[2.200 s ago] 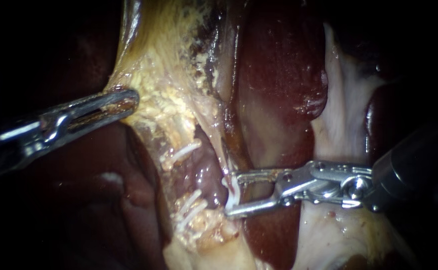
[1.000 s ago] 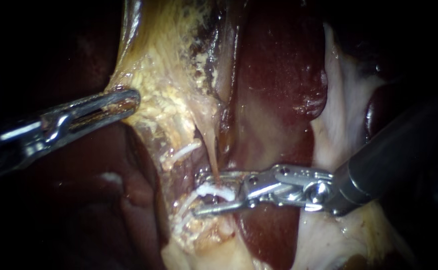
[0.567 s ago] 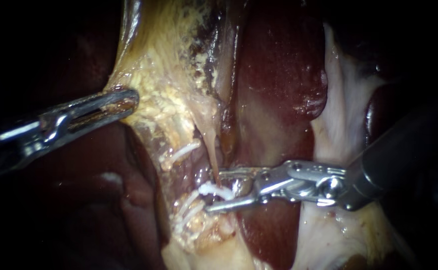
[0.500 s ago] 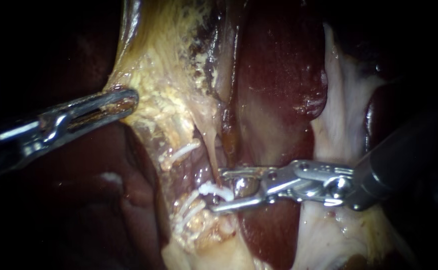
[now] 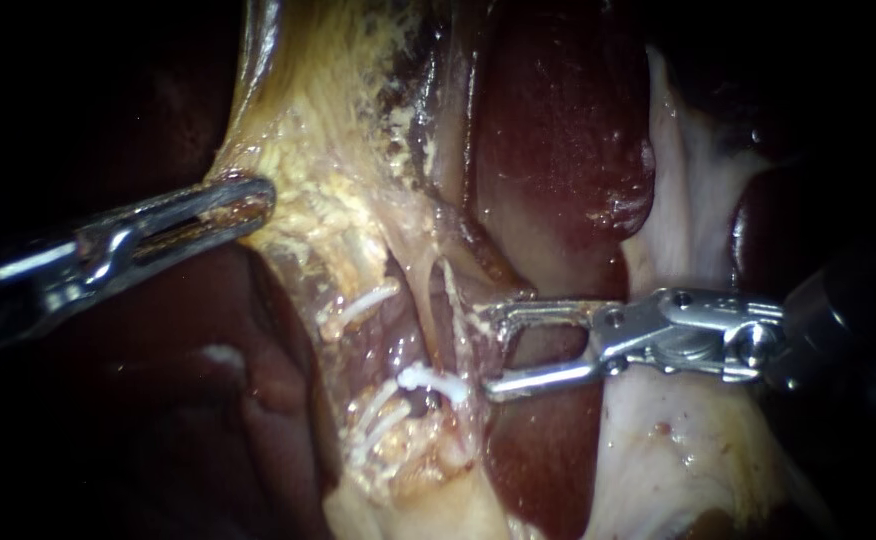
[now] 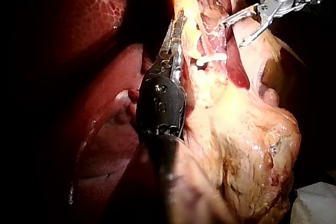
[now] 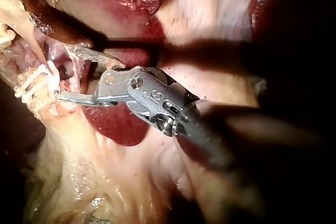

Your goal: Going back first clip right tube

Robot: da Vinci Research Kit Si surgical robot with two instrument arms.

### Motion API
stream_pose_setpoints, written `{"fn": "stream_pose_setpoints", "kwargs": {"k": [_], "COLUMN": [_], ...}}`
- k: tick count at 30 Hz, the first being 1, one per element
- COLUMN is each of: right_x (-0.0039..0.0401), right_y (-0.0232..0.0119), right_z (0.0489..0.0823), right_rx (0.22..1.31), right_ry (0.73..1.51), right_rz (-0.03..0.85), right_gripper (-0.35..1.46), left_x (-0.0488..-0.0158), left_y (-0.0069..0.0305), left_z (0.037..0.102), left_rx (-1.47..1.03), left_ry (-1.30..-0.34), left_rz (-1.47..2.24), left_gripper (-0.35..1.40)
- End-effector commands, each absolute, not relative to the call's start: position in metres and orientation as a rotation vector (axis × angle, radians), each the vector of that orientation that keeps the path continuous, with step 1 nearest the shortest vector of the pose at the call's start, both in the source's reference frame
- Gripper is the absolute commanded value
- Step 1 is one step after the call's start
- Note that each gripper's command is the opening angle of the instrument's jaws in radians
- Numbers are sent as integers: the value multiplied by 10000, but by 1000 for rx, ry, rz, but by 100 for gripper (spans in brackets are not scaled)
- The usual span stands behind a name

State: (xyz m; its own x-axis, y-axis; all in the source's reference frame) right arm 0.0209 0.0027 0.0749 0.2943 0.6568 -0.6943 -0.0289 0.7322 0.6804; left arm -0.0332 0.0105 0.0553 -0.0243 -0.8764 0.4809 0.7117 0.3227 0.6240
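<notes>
A white clip sits shut across the thin pale right tube, free of any instrument. Just to its right, my right instrument has open, empty jaws that touch neither clip nor tube. The left tube carries more white clips, above and below. My left instrument is shut on the edge of the yellow fatty tissue and holds it out to the left. The left wrist view shows my left instrument on that tissue, the clip, and my right instrument open beyond. In the right wrist view, my right instrument gapes beside the clips.
Dark red liver lies behind and right of the tubes. Pale whitish tissue runs down under the right instrument's shaft. More dark liver fills the lower left. A bit of white gauze shows beside the tissue in the left wrist view.
My right instrument carried a clip leftward onto the right tube, left it shut there, and drew back right with open, empty jaws. The left instrument has not moved.
</notes>
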Motion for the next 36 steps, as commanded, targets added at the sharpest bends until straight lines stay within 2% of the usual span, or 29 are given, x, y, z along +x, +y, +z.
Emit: {"fn": "stream_pose_setpoints", "kwargs": {"k": [1, 5, 9, 14, 18, 27, 36], "right_x": [206, 198, 190, 185, 183, 178, 177], "right_y": [30, 42, 55, 64, 65, 66, 64], "right_z": [746, 721, 687, 659, 651, 656, 657], "right_rx": [614, 558, 471, 399, 376, 375, 375], "right_ry": [1204, 1258, 1317, 1362, 1367, 1367, 1367], "right_rz": [485, 406, 290, 210, 184, 182, 181], "right_gripper": [60, 60, 60, 60, 60, 60, 60], "left_x": [-332, -333, -333, -333, -334, -341, -375], "left_y": [104, 104, 104, 104, 104, 98, 90], "left_z": [553, 553, 553, 553, 554, 576, 622], "left_rx": [215, 215, 215, 215, 214, 209, 226], "left_ry": [-955, -955, -955, -955, -955, -948, -912], "left_rz": [-1283, -1283, -1283, -1283, -1283, -1277, -1246], "left_gripper": [-35, -35, -35, -35, -35, -35, -35]}}
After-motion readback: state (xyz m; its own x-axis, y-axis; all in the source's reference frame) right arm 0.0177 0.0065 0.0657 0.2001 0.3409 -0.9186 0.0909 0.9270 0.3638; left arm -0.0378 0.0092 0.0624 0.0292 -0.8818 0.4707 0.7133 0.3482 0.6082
